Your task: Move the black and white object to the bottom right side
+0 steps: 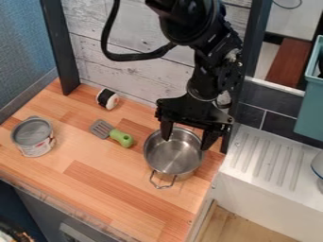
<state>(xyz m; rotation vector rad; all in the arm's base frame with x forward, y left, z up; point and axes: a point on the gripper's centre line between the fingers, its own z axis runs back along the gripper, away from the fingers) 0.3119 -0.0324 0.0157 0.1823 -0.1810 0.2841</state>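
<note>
Over the pot (174, 159), the pincer (187, 142) is hanging, set wide; near the back wall (135, 71), the black-and-white object (108, 99) is lying, calling for a centred grip and high carry.

Lighting was bright and mostly even; its source could not be determined. Pale glints were noted on the steel of the pot (172, 158), directly below the gripper (185, 142). The drainboard (281, 163), right of the gripper, reflected strongly. Small highlights marked the dark arm (189, 26) above the gripper. Shadows on the counter (82, 151), left of the gripper, were soft. The cabinet (47, 212), well below and left of it, was dim.
</note>
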